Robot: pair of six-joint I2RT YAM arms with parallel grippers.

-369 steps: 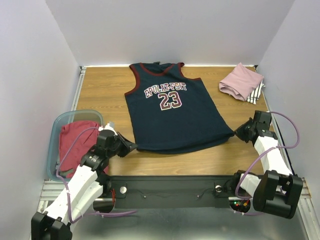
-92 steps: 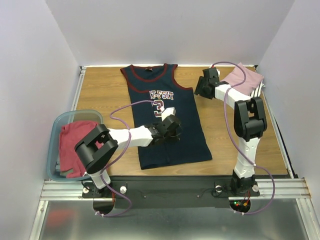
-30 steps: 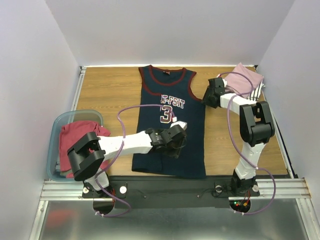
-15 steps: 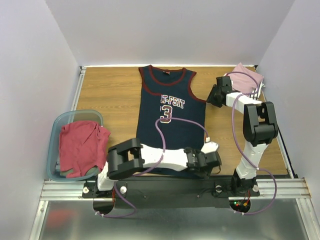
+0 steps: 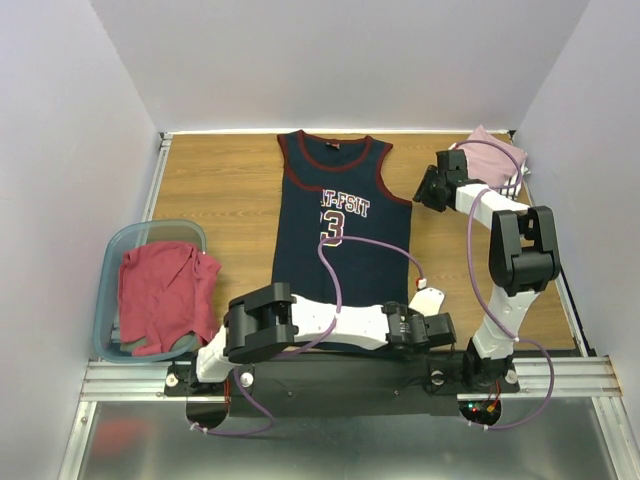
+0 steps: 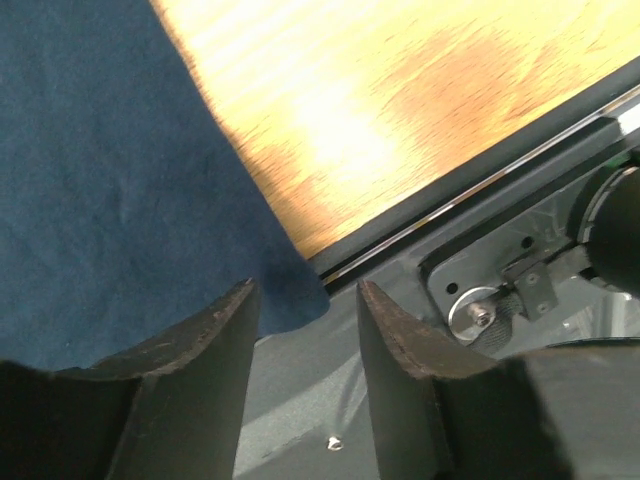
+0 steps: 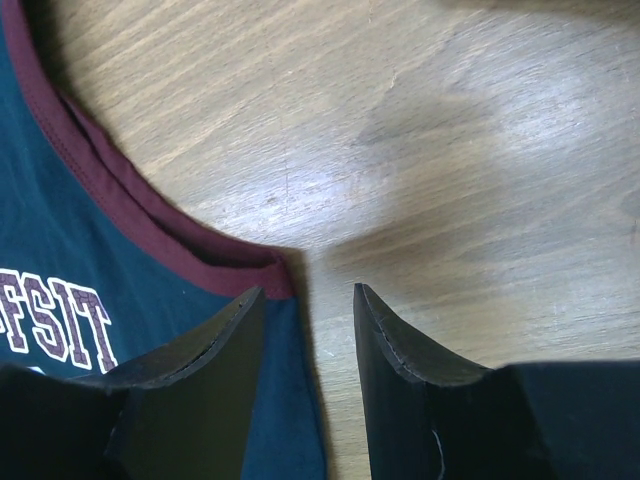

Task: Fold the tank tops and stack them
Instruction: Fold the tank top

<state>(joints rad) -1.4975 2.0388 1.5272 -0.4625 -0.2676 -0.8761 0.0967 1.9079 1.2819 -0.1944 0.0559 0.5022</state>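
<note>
Mid-frame, top view: navy jersey (image 5: 340, 250) flat on table (image 5: 210, 180), neck to far wall. L gripper (image 6: 305, 290) at its lower-right hem corner, jaws parted, nothing pinched. R gripper (image 7: 305, 295) over frame-right armhole trim, jaws parted too. Pink top (image 5: 492, 158) upper right; red tops (image 5: 160, 295) in tub (image 5: 112, 262), left.

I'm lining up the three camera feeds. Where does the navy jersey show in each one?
Top external: the navy jersey lies flat mid-table, collar toward the far wall.
Left wrist: it fills the left side, and its hem corner reaches the table's black edge.
Right wrist: it is at the left edge, showing the maroon-trimmed armhole and white lettering.
Shared landmark: the wooden tabletop, visible beside the jersey in all three views.
</note>
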